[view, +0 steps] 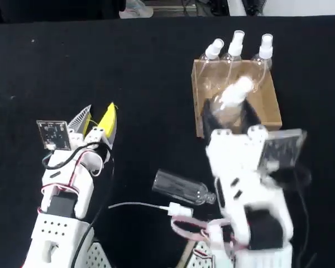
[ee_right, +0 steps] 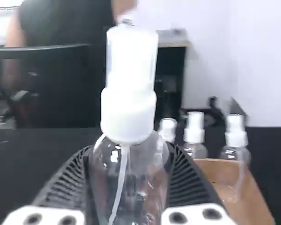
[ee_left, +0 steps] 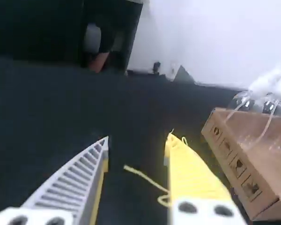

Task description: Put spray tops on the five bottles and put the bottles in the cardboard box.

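My right gripper (view: pixel 230 116) is shut on a clear bottle (ee_right: pixel 127 178) with a white spray top (ee_right: pixel 129 84), held upright over the near part of the cardboard box (view: pixel 268 106). Three capped bottles (view: pixel 237 47) stand along the box's far side. An uncapped clear bottle (view: pixel 183 188) lies on its side on the black table, and a loose spray top (view: pixel 178 210) with its long tube lies just in front of it. My left gripper (view: pixel 96 114) is open over bare table to the left, its yellow finger (ee_left: pixel 189 180) and grey finger (ee_left: pixel 75 180) apart with nothing between them.
The black table (view: pixel 100 67) has free room at the back and left. The box (ee_left: pixel 246 159) sits to the right of my left gripper. A chair and a person's body show behind the table in the right wrist view.
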